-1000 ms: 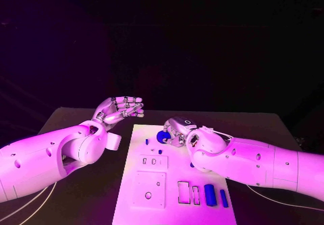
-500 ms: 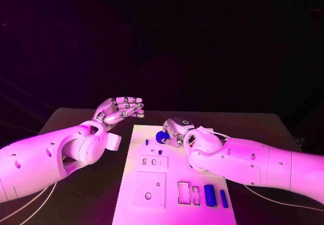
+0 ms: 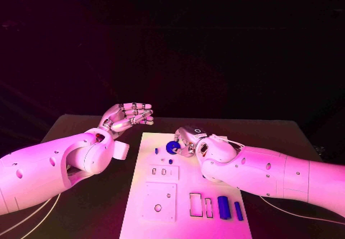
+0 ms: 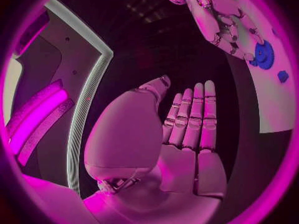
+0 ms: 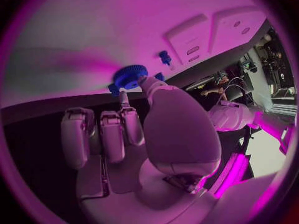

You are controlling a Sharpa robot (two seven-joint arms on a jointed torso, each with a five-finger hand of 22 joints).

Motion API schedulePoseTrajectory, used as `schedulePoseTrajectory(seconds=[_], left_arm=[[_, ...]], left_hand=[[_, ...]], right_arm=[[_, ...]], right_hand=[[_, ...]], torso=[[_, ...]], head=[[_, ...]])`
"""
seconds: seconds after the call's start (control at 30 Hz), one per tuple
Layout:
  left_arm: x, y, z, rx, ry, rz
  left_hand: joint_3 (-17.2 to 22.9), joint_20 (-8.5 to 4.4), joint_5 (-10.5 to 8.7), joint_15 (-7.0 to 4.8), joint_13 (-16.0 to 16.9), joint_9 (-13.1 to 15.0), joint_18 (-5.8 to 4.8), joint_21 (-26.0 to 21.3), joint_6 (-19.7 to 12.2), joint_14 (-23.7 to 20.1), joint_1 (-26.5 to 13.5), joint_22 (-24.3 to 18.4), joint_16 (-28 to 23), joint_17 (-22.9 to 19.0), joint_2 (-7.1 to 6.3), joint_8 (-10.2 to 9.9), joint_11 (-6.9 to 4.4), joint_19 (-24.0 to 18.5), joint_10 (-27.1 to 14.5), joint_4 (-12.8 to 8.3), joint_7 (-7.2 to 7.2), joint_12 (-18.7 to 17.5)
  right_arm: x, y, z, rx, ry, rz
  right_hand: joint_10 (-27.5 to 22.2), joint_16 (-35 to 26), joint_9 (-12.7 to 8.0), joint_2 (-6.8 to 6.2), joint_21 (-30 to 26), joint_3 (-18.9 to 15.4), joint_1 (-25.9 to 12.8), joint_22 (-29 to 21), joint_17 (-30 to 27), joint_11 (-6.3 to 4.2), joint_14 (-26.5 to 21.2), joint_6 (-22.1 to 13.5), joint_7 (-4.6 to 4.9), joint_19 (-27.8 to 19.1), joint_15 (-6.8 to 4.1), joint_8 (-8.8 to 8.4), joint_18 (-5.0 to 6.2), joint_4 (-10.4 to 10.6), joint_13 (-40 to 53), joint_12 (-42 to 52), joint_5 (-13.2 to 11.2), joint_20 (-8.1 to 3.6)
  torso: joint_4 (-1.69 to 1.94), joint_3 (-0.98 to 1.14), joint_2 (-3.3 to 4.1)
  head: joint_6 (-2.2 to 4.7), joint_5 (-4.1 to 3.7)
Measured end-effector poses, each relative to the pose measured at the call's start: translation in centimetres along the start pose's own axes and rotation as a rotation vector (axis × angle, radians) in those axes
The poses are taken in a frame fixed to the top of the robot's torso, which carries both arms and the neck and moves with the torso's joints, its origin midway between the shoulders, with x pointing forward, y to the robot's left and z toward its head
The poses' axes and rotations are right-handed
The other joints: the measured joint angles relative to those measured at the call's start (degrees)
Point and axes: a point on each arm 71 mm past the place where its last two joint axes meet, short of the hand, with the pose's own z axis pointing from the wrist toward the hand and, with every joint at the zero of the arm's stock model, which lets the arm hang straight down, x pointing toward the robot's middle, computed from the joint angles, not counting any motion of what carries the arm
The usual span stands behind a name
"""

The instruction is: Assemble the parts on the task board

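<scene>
Right robot hand (image 3: pixel 188 141) still pinching the blue gear (image 3: pixel 172 146), now slightly nearer the task board (image 3: pixel 147 199) centre.

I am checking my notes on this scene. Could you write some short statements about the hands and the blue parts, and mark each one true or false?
1. The right hand touches the blue gear. True.
2. The left hand holds a blue part. False: it is open and holds nothing.
3. Two blue bars lie at the near end of the task board. True.
4. The blue gear lies on the black table. False: it is on the task board.
</scene>
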Motion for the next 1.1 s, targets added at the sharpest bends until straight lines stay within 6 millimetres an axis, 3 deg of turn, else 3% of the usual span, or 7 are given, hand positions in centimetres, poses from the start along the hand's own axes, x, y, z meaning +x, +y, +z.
schedulePoseTrajectory(seconds=[0.3,0.6,0.8,1.03,1.1], left_arm=[[0.0,0.0,0.0,-0.002,-0.001,0.000],[-0.1,0.0,0.0,-0.004,-0.002,0.001],[-0.3,0.1,0.0,-0.005,-0.008,0.003],[-0.7,0.1,-0.1,-0.008,-0.016,0.005],[-0.7,0.1,-0.1,-0.008,-0.016,0.004]], left_hand=[[0.00,0.00,0.00,0.00,0.00,0.00,0.00,0.00,0.00,0.00,0.00,0.00,0.00,0.07,0.00,0.00,0.00,0.00,0.00,0.00,0.00,0.00],[0.00,0.00,0.00,0.00,-0.01,0.00,0.00,0.00,0.00,0.00,0.00,0.00,0.00,0.06,0.00,0.00,0.00,0.00,0.00,0.00,0.00,0.00],[0.00,0.00,0.00,0.00,-0.01,0.01,0.00,0.00,0.00,0.00,0.00,0.00,0.00,0.06,0.00,0.00,0.00,0.00,0.00,0.00,0.00,0.00],[0.17,0.00,0.00,0.00,-0.01,0.04,0.00,0.00,0.00,0.00,0.00,0.00,0.00,0.14,0.00,0.00,0.00,0.00,0.00,-0.17,0.00,0.00],[0.17,0.00,0.00,0.00,-0.01,0.04,0.00,0.00,0.00,0.00,0.00,0.00,0.00,0.14,0.00,0.00,0.00,0.00,0.00,-0.16,0.00,0.00]], right_arm=[[0.2,-0.1,-0.3,-0.003,0.018,-0.001],[0.2,-1.2,-0.5,0.015,0.031,0.004],[-0.7,-3.8,-1.8,0.045,-0.002,0.023],[-3.6,-7.8,-4.2,0.068,-0.070,0.072],[-4.3,-9.1,-5.2,0.072,-0.077,0.092]], right_hand=[[0.00,0.24,-0.07,0.01,0.00,-0.32,-0.91,-0.01,-0.01,0.00,0.00,0.06,-0.07,0.00,0.00,-0.01,0.01,-0.04,0.05,0.00,0.01,0.00],[0.01,0.23,-0.22,0.82,0.00,-0.48,-2.33,-0.01,-0.01,0.00,0.00,0.49,-0.06,0.00,0.00,0.00,0.00,0.12,0.04,0.00,0.01,0.00],[0.22,0.23,-0.49,0.60,0.00,-0.97,-3.01,0.01,-0.02,-0.21,0.00,0.49,-0.06,0.00,0.00,0.00,0.01,-0.06,0.04,0.00,0.01,0.00],[-0.10,0.23,-0.95,0.27,-0.44,-1.48,-3.13,0.03,-0.02,0.10,0.00,0.30,0.13,0.00,0.00,-0.35,0.01,-0.29,0.03,-0.11,0.01,-0.01],[-0.10,0.23,-1.17,-0.37,-0.61,-1.25,-1.00,0.03,-0.02,0.10,0.00,0.30,0.13,-0.07,0.00,-0.35,0.02,-1.68,0.03,-0.29,0.01,0.17]], torso=[[-0.03,0.02,0.02],[-0.04,0.01,-0.02],[-0.23,0.08,-0.09],[-0.59,0.15,-0.27],[-0.73,0.22,-0.35]], head=[[-0.15,0.04],[0.05,0.09],[0.26,0.24],[0.40,-0.08],[0.34,-0.14]])
